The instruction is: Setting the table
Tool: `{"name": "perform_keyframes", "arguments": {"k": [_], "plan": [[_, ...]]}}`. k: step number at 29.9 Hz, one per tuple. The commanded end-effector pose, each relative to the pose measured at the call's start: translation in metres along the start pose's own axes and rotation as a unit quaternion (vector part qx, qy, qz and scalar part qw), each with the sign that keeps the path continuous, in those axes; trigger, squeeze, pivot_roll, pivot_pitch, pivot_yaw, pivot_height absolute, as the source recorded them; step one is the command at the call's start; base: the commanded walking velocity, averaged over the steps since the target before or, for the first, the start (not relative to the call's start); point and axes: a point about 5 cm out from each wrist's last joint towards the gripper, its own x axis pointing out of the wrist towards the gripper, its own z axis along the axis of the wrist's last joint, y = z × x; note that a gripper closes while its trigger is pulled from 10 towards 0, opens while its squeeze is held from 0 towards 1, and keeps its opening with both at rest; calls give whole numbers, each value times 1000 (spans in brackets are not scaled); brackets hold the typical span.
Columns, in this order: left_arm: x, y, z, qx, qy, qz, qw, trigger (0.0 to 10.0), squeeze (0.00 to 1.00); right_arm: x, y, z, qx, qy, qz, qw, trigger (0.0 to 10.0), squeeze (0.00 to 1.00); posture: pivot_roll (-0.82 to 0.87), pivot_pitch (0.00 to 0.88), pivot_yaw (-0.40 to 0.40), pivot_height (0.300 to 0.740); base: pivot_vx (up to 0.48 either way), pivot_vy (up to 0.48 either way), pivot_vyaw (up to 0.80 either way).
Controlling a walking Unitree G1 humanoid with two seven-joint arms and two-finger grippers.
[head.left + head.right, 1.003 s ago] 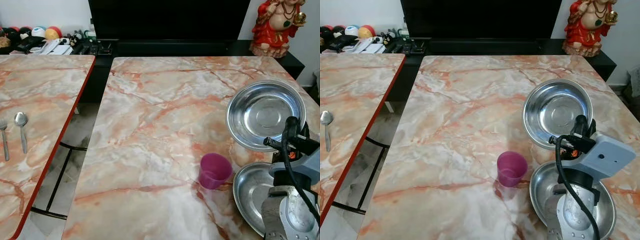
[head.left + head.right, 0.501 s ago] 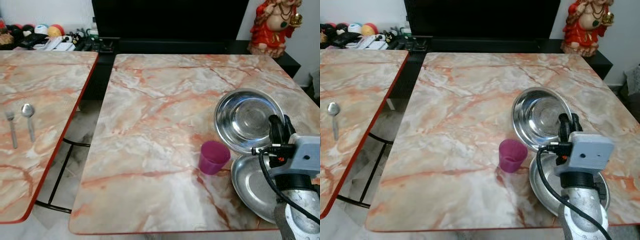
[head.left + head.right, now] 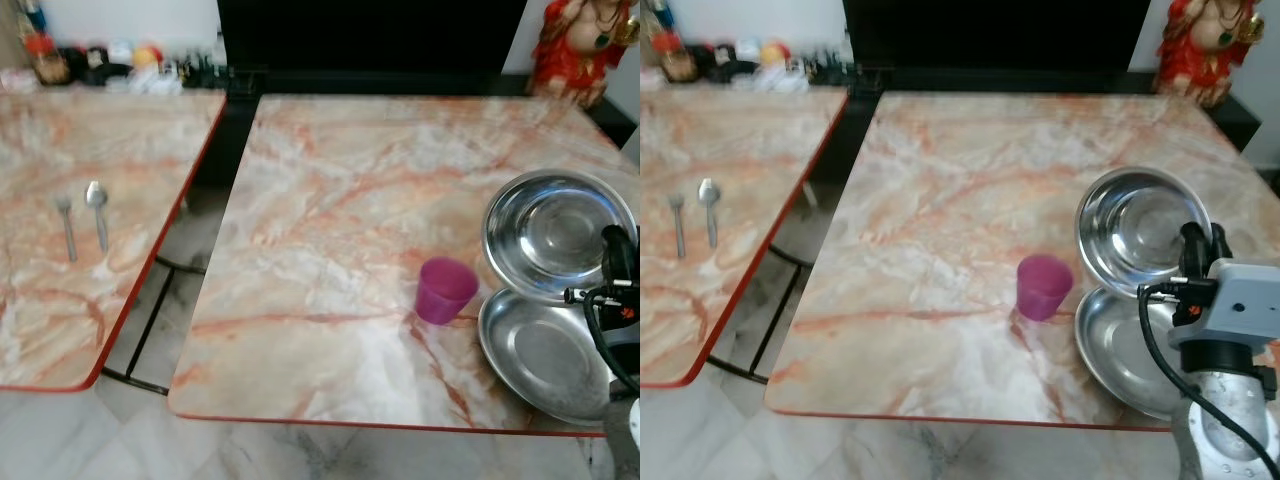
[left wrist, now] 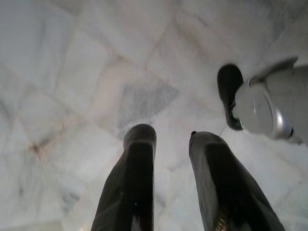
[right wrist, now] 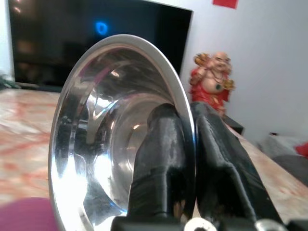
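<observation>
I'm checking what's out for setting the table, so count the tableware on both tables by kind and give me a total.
Bowl: 1, its rim pinched by the right end effector
Plate: 1
Cup: 1
Spoon: 1
Fork: 1
Total: 5

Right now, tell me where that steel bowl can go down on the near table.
Bare marble runs from the purple cup leftward to the table's red edge, and across the far half. The right side is crowded: the plate lies there, with the steel bowl pinched by the right gripper.
</observation>
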Motion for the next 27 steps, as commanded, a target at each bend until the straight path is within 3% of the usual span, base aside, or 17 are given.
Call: {"name": "perform_keyframes", "arguments": {"k": [1,9,16,17,20,25,27], "plan": [[-3,3,-9,2,15,1,1000,10000,0,0,-3,4,4,-9,-8,1000,10000,0,-95,150,7,740,0,0,0],[-3,5,-10,3,17,6,1000,10000,0,-6,-5,-5,10,15,-35,999,10000,0,-96,152,4,740,0,0,0],[-3,2,-11,6,19,3,1000,10000,0,-8,-6,-12,66,52,-90,992,10000,0,-100,151,3,740,0,0,0],[-3,2,-11,6,19,2,1000,10000,0,-8,-6,-16,94,64,-103,988,10000,0,-101,152,5,740,0,0,0],[-3,2,-11,7,19,1,1000,10000,0,-8,-4,-24,106,91,-116,983,10000,0,-98,150,3,740,0,0,0],[-3,3,-11,7,20,2,1000,10000,0,-10,-2,-34,164,124,-147,968,10000,0,-95,152,1,740,0,0,0],[-3,3,-11,8,20,2,1000,10000,0,-15,2,-37,206,138,-159,956,10000,0,-96,154,2,740,0,0,0]]}}
